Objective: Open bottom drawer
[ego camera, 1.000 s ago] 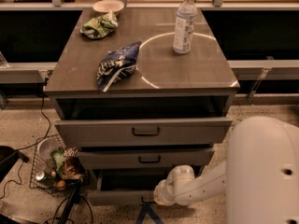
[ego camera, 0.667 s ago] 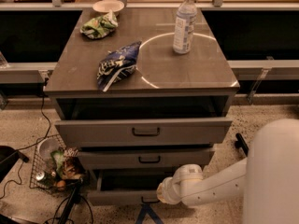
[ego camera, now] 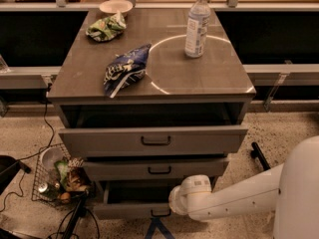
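The bottom drawer [ego camera: 124,210] is the lowest of three grey-brown drawers and stands pulled out, with a dark gap behind its front. Its small dark handle [ego camera: 160,213] sits at the centre of the front. My gripper [ego camera: 173,208] is at the end of the white arm, right beside the handle on its right. The round white wrist hides most of it. The middle drawer [ego camera: 157,169] and the top drawer [ego camera: 154,140] above also stand partly out.
On the cabinet top are a water bottle [ego camera: 197,24], a blue chip bag [ego camera: 124,69], a green bag [ego camera: 105,28] and a bowl [ego camera: 115,6]. A wire basket [ego camera: 60,180] with items and cables lies on the floor at the left. My white body fills the lower right.
My white body has drawn away to the right and takes up less of the view. The wrist stays by the bottom drawer's handle. The drawer looks about the same.
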Controlling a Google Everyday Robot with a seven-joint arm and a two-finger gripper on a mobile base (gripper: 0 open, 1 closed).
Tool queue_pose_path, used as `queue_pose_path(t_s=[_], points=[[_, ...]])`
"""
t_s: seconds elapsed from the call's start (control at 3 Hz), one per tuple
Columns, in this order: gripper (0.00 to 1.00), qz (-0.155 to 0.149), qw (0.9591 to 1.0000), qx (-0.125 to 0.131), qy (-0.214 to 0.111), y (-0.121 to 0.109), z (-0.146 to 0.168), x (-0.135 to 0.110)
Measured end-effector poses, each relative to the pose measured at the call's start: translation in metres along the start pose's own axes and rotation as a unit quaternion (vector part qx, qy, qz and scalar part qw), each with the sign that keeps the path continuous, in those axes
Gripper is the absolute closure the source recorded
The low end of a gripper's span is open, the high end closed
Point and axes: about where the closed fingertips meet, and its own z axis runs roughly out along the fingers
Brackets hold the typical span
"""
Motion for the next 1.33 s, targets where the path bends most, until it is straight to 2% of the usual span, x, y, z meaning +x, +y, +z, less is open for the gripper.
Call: queue_pose_path(t_s=[0.33, 0.67, 1.0, 1.33], points=[[1.0, 0.001, 0.9982, 0.011, 0.059, -0.005, 0.009, 0.02], [1.0, 0.004, 0.9937, 0.02, 0.11, -0.013, 0.017, 0.044], [1.0, 0.005, 0.9937, 0.02, 0.11, -0.013, 0.018, 0.044], [1.0, 0.016, 0.9932, 0.036, 0.109, -0.022, 0.021, 0.06]])
